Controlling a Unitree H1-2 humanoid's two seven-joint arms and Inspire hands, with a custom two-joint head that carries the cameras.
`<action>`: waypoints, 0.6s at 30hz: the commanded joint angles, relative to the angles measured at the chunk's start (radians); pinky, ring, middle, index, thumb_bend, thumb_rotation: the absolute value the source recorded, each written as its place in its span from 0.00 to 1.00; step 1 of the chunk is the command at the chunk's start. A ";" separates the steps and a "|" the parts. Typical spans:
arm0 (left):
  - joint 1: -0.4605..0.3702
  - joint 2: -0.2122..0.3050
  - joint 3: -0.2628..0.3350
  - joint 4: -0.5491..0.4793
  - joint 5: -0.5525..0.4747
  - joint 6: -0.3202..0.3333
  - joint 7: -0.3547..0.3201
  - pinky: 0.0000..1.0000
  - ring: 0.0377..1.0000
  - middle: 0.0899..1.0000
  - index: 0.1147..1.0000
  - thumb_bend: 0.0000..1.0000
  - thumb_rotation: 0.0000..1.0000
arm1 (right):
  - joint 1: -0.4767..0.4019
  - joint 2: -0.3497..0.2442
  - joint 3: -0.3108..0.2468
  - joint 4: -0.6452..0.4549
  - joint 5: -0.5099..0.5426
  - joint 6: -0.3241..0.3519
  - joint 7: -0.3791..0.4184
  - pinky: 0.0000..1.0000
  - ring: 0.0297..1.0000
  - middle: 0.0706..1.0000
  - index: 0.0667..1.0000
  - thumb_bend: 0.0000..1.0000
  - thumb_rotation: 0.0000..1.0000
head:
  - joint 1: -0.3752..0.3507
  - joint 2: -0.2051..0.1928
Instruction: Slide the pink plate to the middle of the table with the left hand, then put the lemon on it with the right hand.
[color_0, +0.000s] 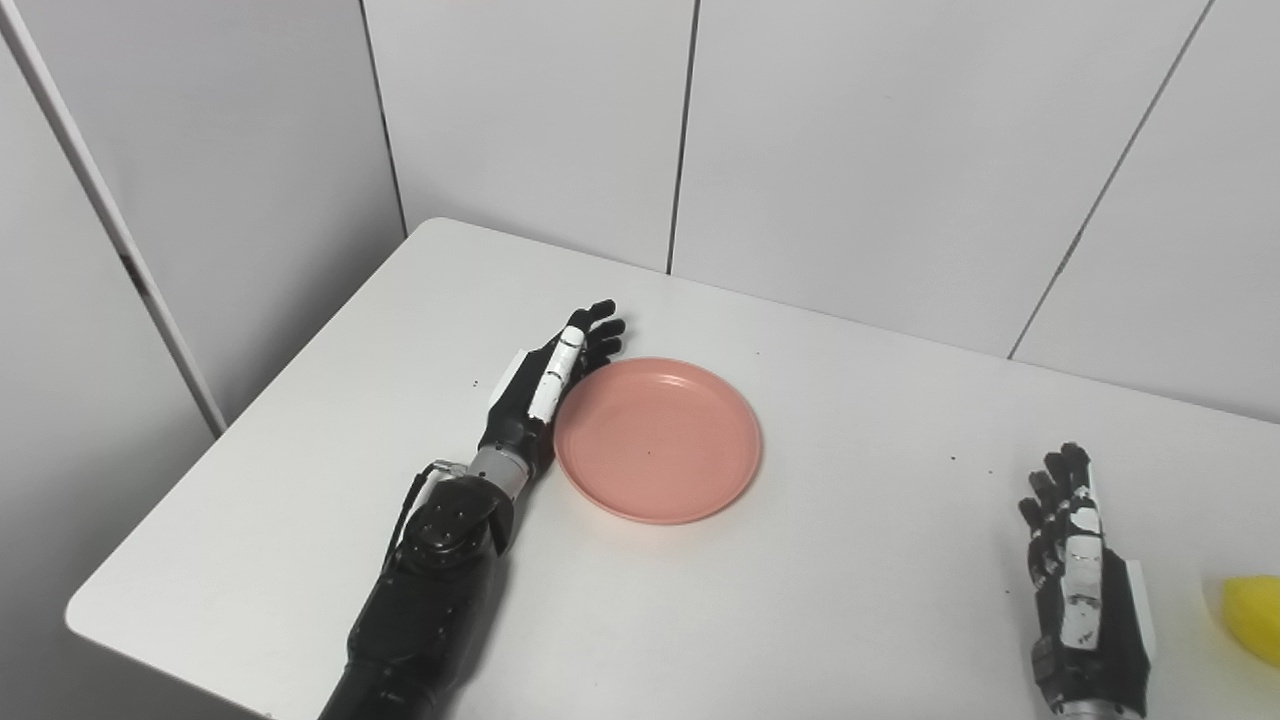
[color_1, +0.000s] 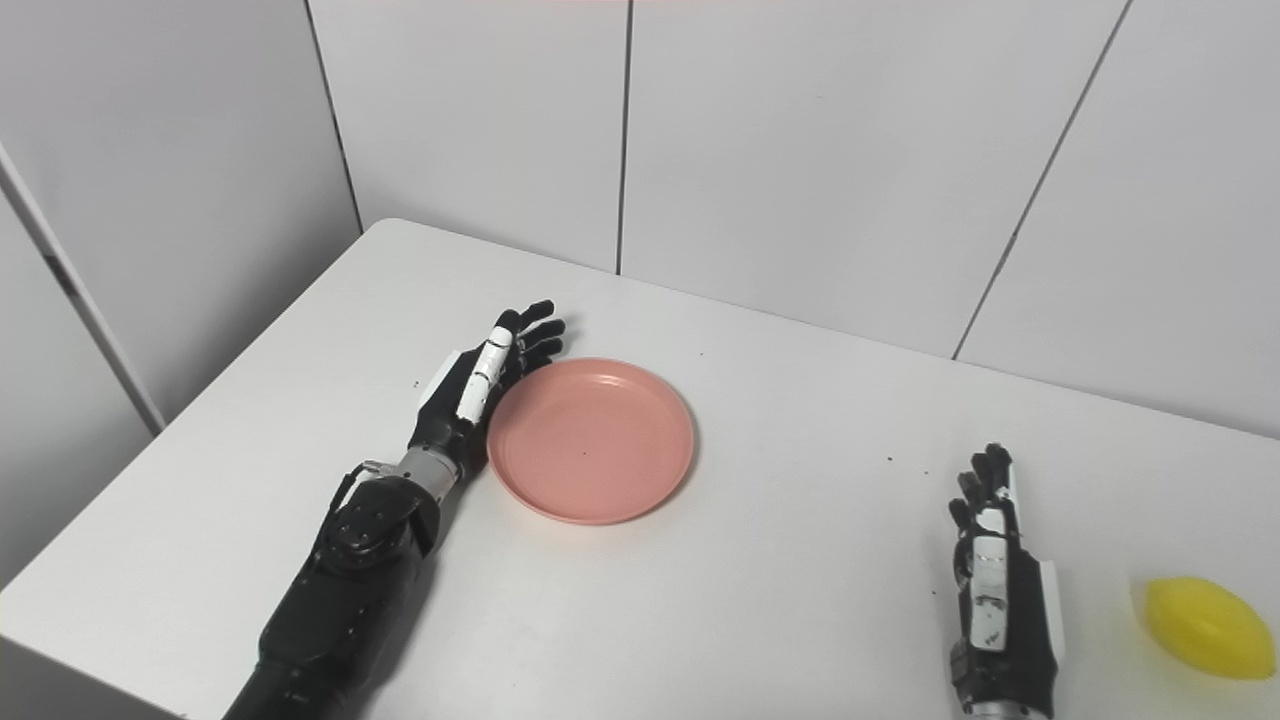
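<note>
Pink plastic plate (color_1: 592, 440) lies flat and empty on the white table (color_1: 800, 600), left of the table's centre; its left rim is against the left hand (color_1: 478, 385), which stands on edge alongside it, fingers extended and slightly spread, palm toward the rim, holding nothing; this edge-on posture suits a sideways push, since the flat of the hand bears on the rim and can drive the plate rightward without lifting it; the forearm lies low along the table for the same reason. Judged from the plate's position, the slide is not finished. Right hand (color_1: 995, 580) rests near the front right of the table, fingers straight and loosely apart, empty, well apart from the plate; it appears to wait its turn. Lemon (color_1: 1208, 628) sits on the table just right of that hand, not touching it, within short reach for the later placement.
</note>
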 joint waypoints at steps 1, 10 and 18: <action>-0.028 -0.032 -0.025 -0.018 0.003 0.009 -0.018 0.91 0.89 0.86 0.84 0.60 1.00 | 0.002 0.017 0.007 -0.018 -0.003 -0.018 -0.004 1.00 1.00 1.00 1.00 0.74 1.00 | -0.009 0.004; -0.016 -0.053 -0.038 -0.059 0.000 0.044 -0.019 0.92 0.90 0.87 0.86 0.61 1.00 | 0.006 0.056 0.013 -0.034 -0.046 -0.025 -0.046 1.00 1.00 1.00 0.99 0.71 1.00 | -0.095 0.035; -0.004 -0.079 -0.042 -0.086 -0.003 0.084 -0.011 0.95 0.90 0.89 0.87 0.61 1.00 | 0.004 0.084 0.026 -0.044 -0.054 -0.008 -0.064 1.00 1.00 1.00 0.98 0.71 1.00 | -0.190 0.058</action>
